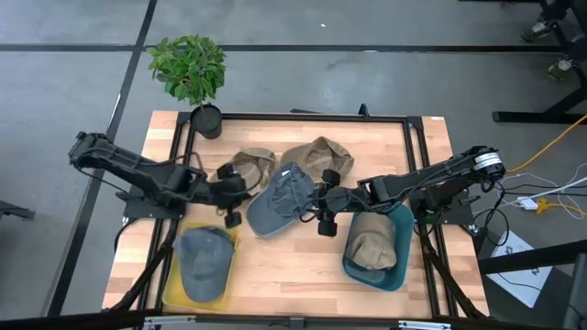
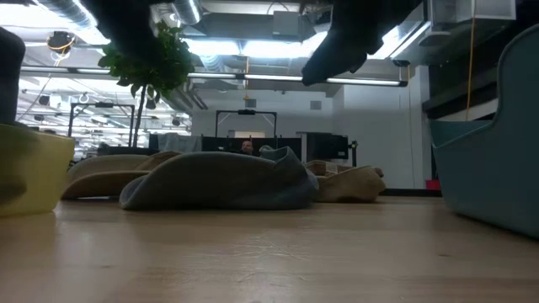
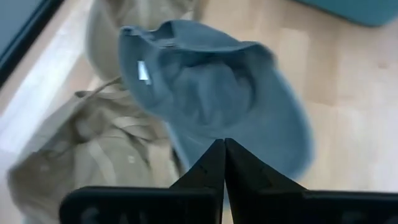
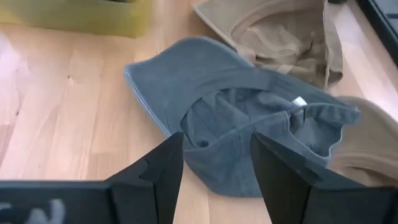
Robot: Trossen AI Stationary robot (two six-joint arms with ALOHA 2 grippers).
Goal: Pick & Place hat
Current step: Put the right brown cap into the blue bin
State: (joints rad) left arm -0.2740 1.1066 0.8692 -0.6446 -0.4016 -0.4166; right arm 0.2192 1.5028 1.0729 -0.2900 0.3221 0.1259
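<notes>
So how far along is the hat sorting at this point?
Two hats look placed: a blue hat in the yellow bin and a tan hat in the teal bin. In hand: the right end effector, open, hovers over the blue hat on the table; the left end effector is shut beside it. Left: that hat plus two tan hats.

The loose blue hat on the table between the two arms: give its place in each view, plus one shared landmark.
High view: blue hat at table centre, between both grippers.
Low view: low grey-blue mound left of centre.
Left wrist view: upper middle, beyond the shut left gripper.
Right wrist view: centre, beyond the open right gripper.
Landmark: the tan hat beside it shows in all four.
</notes>
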